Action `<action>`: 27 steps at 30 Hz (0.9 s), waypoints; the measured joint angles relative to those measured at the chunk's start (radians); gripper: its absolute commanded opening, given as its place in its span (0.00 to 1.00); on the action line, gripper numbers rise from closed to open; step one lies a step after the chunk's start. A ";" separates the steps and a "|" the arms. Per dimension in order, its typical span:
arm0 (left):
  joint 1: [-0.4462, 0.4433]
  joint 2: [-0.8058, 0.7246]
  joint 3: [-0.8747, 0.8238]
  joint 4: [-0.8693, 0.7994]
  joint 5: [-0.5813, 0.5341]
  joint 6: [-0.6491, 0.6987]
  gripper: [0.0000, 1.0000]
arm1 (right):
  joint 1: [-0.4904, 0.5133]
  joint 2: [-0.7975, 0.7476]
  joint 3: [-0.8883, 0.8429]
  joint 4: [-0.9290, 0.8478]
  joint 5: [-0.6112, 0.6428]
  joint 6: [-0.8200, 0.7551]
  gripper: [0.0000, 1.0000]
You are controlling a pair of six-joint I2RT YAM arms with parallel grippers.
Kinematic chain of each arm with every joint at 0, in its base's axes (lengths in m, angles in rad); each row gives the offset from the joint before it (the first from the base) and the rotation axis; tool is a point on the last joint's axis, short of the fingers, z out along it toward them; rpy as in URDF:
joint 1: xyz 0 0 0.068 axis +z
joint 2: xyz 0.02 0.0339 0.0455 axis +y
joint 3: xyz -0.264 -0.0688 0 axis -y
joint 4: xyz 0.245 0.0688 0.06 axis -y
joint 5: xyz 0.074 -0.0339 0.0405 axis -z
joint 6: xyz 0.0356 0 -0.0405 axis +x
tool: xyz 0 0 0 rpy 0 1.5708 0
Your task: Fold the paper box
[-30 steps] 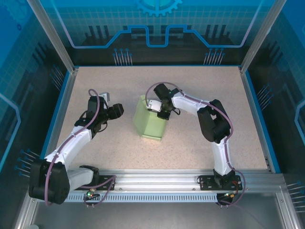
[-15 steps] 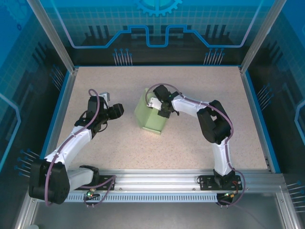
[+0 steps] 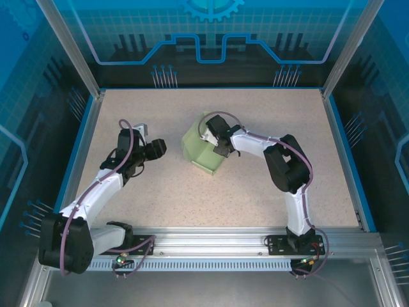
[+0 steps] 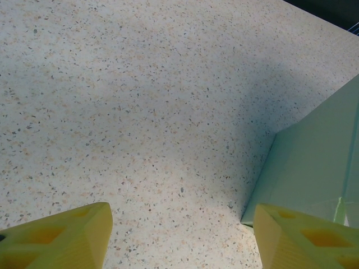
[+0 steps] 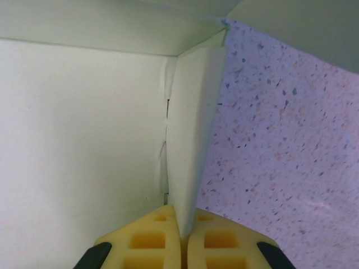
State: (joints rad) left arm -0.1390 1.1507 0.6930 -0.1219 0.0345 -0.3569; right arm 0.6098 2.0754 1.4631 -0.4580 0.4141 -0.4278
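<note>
The paper box is pale mint-green and stands partly formed near the middle of the table. My right gripper is shut on one of its thin side walls; in the right wrist view the paper box wall runs up from between my right gripper, with the box's inside to the left. My left gripper hovers open to the left of the box, apart from it. In the left wrist view my left gripper has bare table between its yellow fingertips, and a corner of the paper box rises by the right fingertip.
The speckled table is ringed by a blue border and an aluminium frame. Open tabletop lies in front of the box and to the far right.
The right gripper has drawn the box's wall toward the far side of the table, so the box turned and looks shorter. The left arm has stayed still.
</note>
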 measured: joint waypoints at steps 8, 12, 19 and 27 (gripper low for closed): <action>0.000 0.000 0.000 0.000 0.004 0.000 0.68 | -0.016 -0.026 -0.001 -0.092 -0.109 0.146 0.17; 0.000 0.000 0.000 0.000 0.008 0.000 0.68 | -0.028 -0.033 -0.004 -0.115 -0.149 0.197 0.25; 0.000 0.000 0.000 0.000 0.015 0.007 0.68 | -0.046 -0.034 -0.005 -0.129 -0.208 0.244 0.38; 0.000 0.000 0.000 0.000 0.015 0.019 0.68 | -0.069 -0.034 0.025 -0.129 -0.269 0.251 0.47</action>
State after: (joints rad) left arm -0.1390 1.1507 0.6930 -0.1219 0.0498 -0.3382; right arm 0.5407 2.0415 1.4879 -0.5873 0.1452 -0.1764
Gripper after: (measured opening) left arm 0.683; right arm 0.466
